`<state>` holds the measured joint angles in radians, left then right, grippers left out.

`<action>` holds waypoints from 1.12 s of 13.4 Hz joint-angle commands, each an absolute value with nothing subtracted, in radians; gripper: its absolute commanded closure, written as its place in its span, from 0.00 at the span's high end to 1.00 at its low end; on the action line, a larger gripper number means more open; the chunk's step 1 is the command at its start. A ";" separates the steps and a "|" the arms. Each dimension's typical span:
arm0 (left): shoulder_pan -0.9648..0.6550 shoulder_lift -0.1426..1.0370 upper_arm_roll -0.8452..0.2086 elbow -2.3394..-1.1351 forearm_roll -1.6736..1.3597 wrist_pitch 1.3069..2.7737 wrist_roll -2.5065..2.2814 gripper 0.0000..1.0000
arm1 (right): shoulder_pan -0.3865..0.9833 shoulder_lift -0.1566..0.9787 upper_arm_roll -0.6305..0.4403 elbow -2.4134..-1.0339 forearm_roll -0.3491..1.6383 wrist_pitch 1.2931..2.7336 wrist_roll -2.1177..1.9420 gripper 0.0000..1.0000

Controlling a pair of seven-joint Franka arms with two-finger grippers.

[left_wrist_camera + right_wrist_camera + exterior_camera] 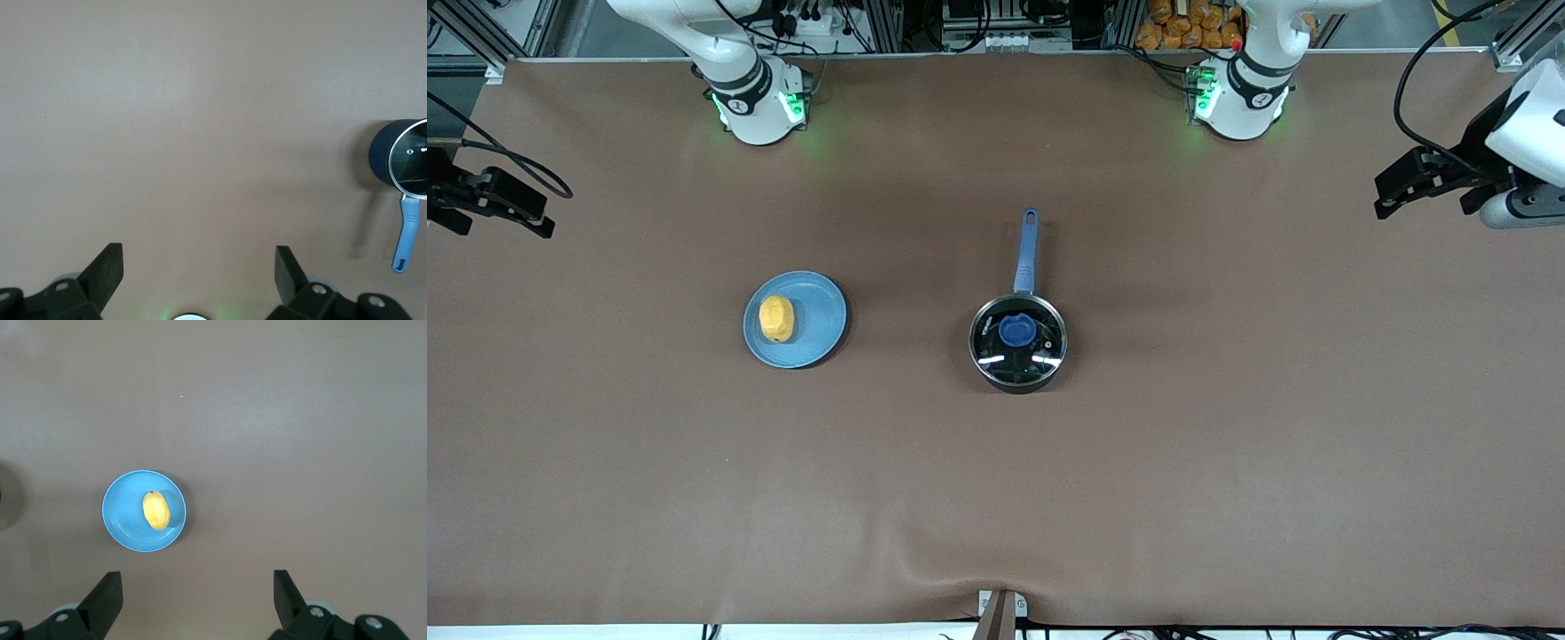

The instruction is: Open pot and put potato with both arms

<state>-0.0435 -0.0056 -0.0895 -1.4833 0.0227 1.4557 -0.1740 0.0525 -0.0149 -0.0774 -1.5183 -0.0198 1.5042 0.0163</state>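
Note:
The pot (1018, 373), a small black saucepan, stands mid-table with its glass lid (1040, 347) on and the lid's blue knob (1017, 330) up. Its blue handle (1026, 253) points toward the arm bases. The potato (777, 318) lies on a light-blue plate (818, 311) toward the right arm's end. My left gripper (1380, 197) is open and empty, high over the left arm's end of the table. My right gripper (538, 218) is open and empty over the right arm's end. The left wrist view shows its gripper (199, 267) and the pot (383, 157). The right wrist view shows its gripper (197, 590), the potato (157, 510) and the plate (123, 520).
The table is covered with a brown cloth (996, 489). The two arm bases (760, 107) (1240, 102) stand along the edge farthest from the front camera. A small mount (1000, 613) sits at the nearest edge.

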 commanded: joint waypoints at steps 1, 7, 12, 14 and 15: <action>-0.032 -0.021 -0.094 -1.486 0.008 1.442 -0.147 1.00 | 0.032 -0.002 -0.054 -1.488 -0.021 1.479 0.038 1.00; -0.038 -0.012 -0.094 -1.470 0.006 1.442 -0.152 1.00 | 0.035 -0.002 -0.054 -1.490 -0.021 1.483 0.037 1.00; -0.034 -0.017 -0.095 -1.483 0.003 1.428 -0.149 1.00 | 0.040 0.003 -0.054 -1.491 -0.021 1.489 0.037 1.00; -0.032 -0.011 -0.094 -1.483 0.005 1.431 -0.150 1.00 | 0.044 0.005 -0.054 -1.491 -0.021 1.491 0.037 1.00; -0.031 -0.006 -0.094 -1.483 0.005 1.434 -0.152 1.00 | 0.049 0.006 -0.054 -1.491 -0.021 1.491 0.037 1.00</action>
